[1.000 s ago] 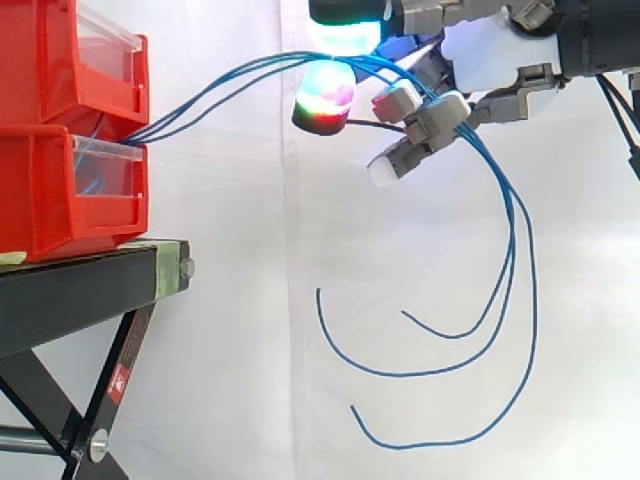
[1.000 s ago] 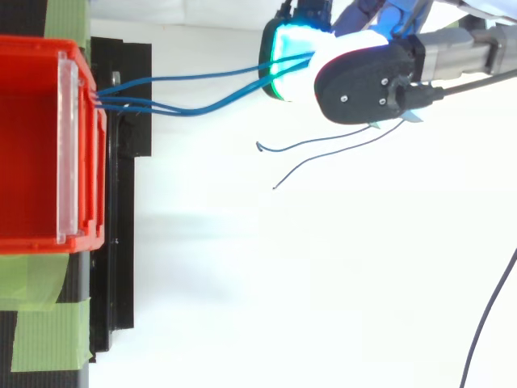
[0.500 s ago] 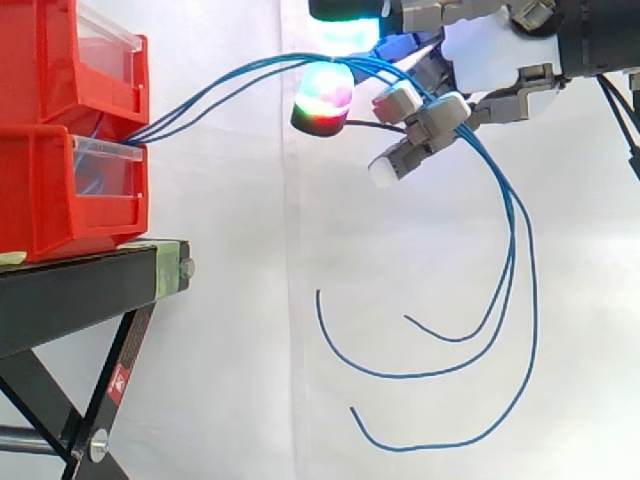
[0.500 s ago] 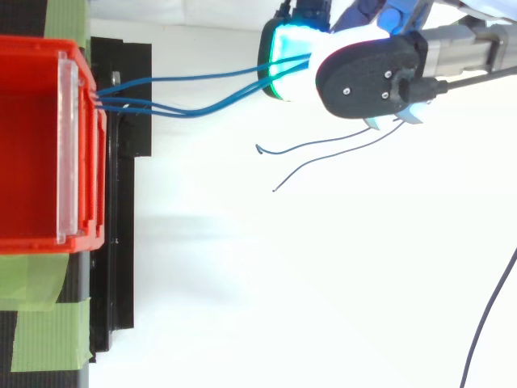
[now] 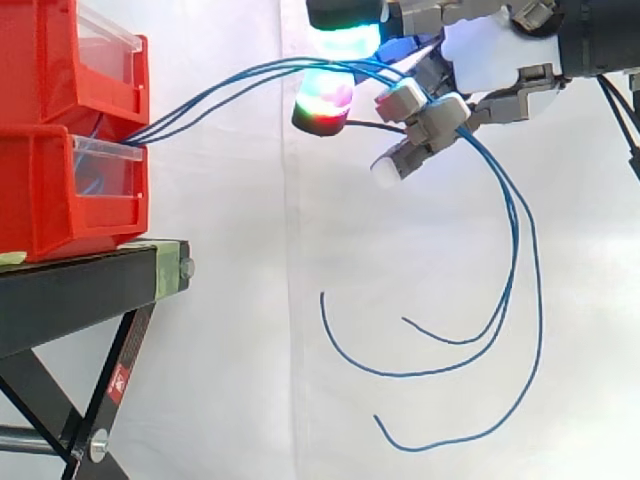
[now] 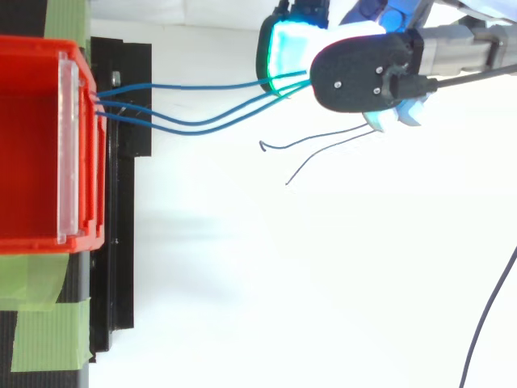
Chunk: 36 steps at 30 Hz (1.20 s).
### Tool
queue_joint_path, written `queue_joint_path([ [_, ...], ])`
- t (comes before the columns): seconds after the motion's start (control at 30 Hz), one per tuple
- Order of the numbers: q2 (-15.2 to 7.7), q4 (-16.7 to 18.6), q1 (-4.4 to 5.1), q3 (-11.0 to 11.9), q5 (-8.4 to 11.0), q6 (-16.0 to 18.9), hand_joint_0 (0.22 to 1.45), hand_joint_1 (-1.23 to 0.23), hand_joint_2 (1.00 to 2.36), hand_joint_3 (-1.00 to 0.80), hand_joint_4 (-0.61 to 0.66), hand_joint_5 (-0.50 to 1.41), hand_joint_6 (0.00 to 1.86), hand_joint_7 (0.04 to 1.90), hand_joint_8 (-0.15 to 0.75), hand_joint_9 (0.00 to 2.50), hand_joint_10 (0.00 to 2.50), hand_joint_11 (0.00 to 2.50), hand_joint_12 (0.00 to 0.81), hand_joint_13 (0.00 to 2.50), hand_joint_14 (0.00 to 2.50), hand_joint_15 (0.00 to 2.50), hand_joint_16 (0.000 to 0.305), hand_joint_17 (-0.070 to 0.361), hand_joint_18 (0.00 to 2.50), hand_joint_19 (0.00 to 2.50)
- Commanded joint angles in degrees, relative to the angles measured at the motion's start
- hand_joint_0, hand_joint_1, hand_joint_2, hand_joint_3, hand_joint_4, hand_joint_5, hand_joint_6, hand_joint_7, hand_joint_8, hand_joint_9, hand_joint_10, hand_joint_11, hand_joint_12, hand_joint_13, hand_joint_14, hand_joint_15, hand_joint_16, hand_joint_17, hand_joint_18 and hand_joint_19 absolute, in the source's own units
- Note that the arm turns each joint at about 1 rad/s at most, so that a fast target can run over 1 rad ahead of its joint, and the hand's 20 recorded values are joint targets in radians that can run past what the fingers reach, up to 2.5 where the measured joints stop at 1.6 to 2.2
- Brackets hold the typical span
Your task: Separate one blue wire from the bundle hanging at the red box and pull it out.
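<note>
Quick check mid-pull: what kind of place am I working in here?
Most likely a robot test rig in a lab, not a factory line: a white curtain backs the work, red bins sit on a black stand, and the hand holds blue wires running from them.

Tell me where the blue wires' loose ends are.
Side view: the loose ends of the blue wires dangle at lower right, below the hand, clear of the red bins at left.

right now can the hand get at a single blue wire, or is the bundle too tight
Probably yes. The hand has the blue wires running between its curled fingers, and from above they fan apart toward the red box, with nothing across them.
</note>
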Motion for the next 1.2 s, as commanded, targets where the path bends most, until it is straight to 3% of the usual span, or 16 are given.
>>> queue_joint_path([
  [0.0,0.0,0.0,0.04,0.1,0.00,0.0,0.62,-0.54,1.02,-0.18,0.22,-0.06,0.60,1.22,0.400,1.41,0.02,1.07,0.456,1.56,0.02,1.22,0.057,0.128,0.88,0.42],
  [0.17,0.0,0.0,0.04,0.0,0.00,0.0,0.61,-0.55,1.02,-0.20,0.21,-0.07,0.60,1.25,0.386,1.40,0.03,1.07,0.436,1.54,0.02,1.23,0.054,0.121,0.85,0.44],
  [0.33,0.0,-0.2,0.04,0.0,0.00,0.0,0.55,-0.53,1.01,-0.40,0.21,-0.08,0.63,1.20,0.386,1.37,0.02,1.07,0.446,1.53,0.02,1.23,0.056,0.125,0.85,0.45],
  [0.47,0.0,-1.1,0.13,0.1,-0.09,0.0,0.52,-0.52,1.00,-0.46,0.22,-0.09,0.64,1.17,0.395,1.37,0.02,1.06,0.459,1.53,0.02,1.23,0.058,0.130,0.86,0.43],
  [0.6,0.0,-1.8,0.21,0.0,-0.18,0.1,0.50,-0.61,1.00,-0.50,0.24,-0.10,0.66,1.13,0.404,1.36,0.02,1.07,0.467,1.53,0.02,1.21,0.060,0.135,0.87,0.42],
  [0.83,0.0,-1.8,0.21,0.0,-0.18,0.2,0.52,-0.77,1.00,-0.45,0.23,-0.13,0.75,1.00,0.383,1.30,0.02,1.15,0.455,1.46,0.02,1.22,0.058,0.130,0.83,0.42],
  [1.17,0.0,-1.7,0.21,0.1,-0.09,0.3,0.58,-0.74,1.01,-0.32,0.20,-0.14,0.83,0.97,0.382,1.33,0.02,1.14,0.445,1.46,0.02,1.20,0.053,0.120,0.83,0.44],
])
